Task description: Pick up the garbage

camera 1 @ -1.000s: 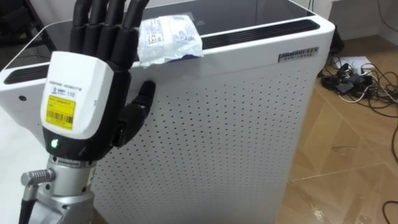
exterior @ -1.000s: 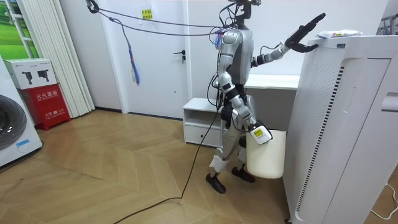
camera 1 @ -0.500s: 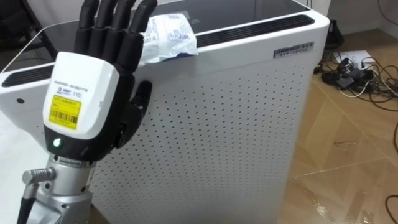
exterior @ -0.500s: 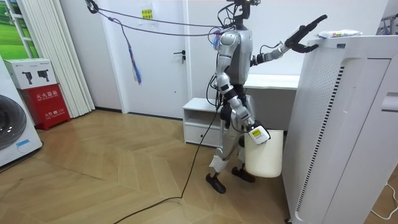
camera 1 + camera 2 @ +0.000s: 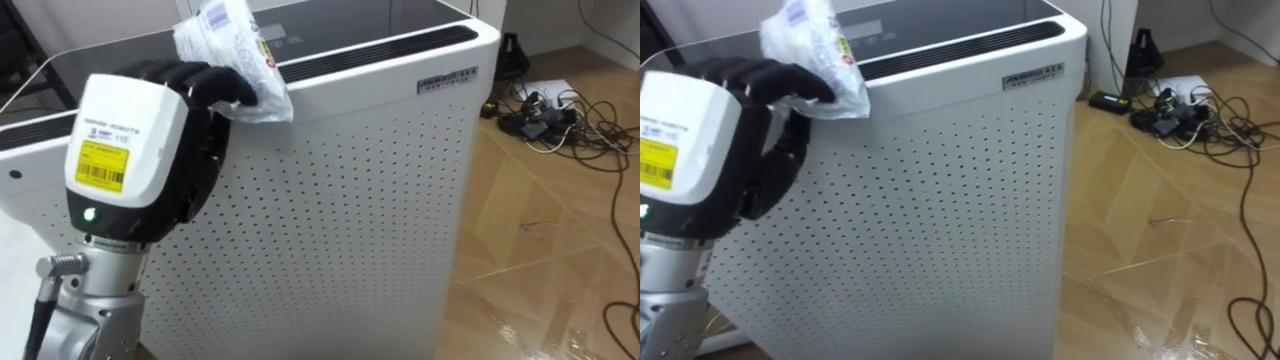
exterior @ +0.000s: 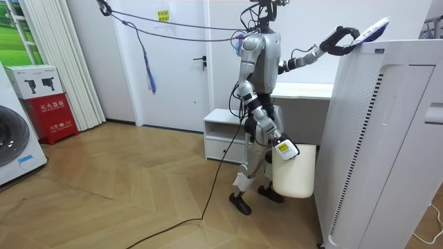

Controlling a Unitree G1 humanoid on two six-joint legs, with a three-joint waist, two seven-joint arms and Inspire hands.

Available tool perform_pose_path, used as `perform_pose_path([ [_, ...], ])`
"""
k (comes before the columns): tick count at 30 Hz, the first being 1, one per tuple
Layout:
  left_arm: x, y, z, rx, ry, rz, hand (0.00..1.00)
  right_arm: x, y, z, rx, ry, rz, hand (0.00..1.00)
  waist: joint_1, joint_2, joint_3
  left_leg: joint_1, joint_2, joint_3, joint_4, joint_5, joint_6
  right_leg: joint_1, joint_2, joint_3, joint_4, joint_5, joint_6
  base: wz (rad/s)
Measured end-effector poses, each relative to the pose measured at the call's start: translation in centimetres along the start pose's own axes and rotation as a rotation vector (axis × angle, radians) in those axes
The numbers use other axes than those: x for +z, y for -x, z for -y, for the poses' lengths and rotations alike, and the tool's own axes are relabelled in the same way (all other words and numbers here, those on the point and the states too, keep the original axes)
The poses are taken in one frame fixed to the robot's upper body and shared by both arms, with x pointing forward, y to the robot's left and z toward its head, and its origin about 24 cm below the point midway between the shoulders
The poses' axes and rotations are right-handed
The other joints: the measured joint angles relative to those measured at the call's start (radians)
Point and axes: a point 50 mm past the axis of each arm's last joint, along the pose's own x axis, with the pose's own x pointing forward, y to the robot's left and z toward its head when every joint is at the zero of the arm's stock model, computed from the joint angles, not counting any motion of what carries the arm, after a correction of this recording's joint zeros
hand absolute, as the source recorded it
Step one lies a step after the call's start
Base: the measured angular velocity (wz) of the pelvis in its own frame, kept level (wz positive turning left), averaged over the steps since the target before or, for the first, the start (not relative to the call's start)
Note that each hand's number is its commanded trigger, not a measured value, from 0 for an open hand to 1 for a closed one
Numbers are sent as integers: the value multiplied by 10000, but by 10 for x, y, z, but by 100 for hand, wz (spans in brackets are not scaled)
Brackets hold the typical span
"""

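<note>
The garbage is a crumpled white plastic wrapper (image 5: pixel 235 45) at the near top edge of a tall white perforated appliance (image 5: pixel 350 180). My left hand (image 5: pixel 140 150) is raised against that edge, its fingers curled over the wrapper's lower part, so the wrapper stands up out of the grip. In the room view the wrapper (image 6: pixel 370 29) sticks up from my left hand (image 6: pixel 337 41) above the appliance's top corner. I stand close to the appliance, facing it. My right hand (image 6: pixel 286 149) hangs low at the rim of a white bin (image 6: pixel 296 173) by my legs.
Tangled cables and a power strip (image 5: pixel 560 110) lie on the wood floor past the appliance's right side. Behind me stand a low white cabinet (image 6: pixel 225 135), a red box (image 6: pixel 52 114) and a washing machine (image 6: pixel 14 138).
My left hand's straight fingers have curled down onto the wrapper. The wrapper has tipped up from lying flat on the appliance's top.
</note>
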Motion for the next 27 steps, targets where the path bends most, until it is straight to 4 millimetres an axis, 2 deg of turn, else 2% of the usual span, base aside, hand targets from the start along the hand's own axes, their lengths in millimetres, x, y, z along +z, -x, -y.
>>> perform_pose_path([
  [3, -1, 0, 1, -136, -33, -77, 100, 1, 0, 1, -35, 12, 37, 100, -11, 47, -31, 12, 6, 0, 0, 3, -4, 15, 4, 0, -3, -1, -1, 0],
  [7, -1, 0, 1, -234, -44, -162, 100, 2, 0, 1, -29, -6, 4, 100, -15, 38, -28, 97, 27, 118, -105, 35, 2, 21, -12, 94, 7, -1, -1, -6],
  [14, -1, 1, 1, -122, 32, -140, 100, 2, 0, 0, -47, -123, 26, 100, -9, -103, 43, 328, 8, 176, -243, 39, 7, 240, -22, 139, -142, 16, 20, -2],
  [18, 0, 1, 1, -29, 119, -89, 100, 4, -1, 0, -131, -155, 99, 100, 18, -105, 43, 325, -2, 175, -263, 39, 7, 246, -27, 91, -164, 15, 20, 2],
  [20, 0, 1, 0, -6, 134, -67, 100, 4, -1, 1, -138, -174, 115, 100, 18, -98, 37, 303, -1, 172, -259, 39, 7, 242, -21, 75, -185, 15, 20, 4],
  [25, 1, -1, -5, 235, 1529, -442, 100, 7, -1, 0, -100, -217, 254, 100, 13, -86, -16, 173, -24, 172, -258, 56, 6, 146, -36, -1, -184, 16, 20, 3],
  [27, 1, -2, -7, 321, 2034, -523, 100, 8, -2, -3, 7, -150, 257, 100, 9, -94, -63, 172, -45, 172, -271, 56, 6, 158, -48, -23, -179, 16, 20, 0],
])
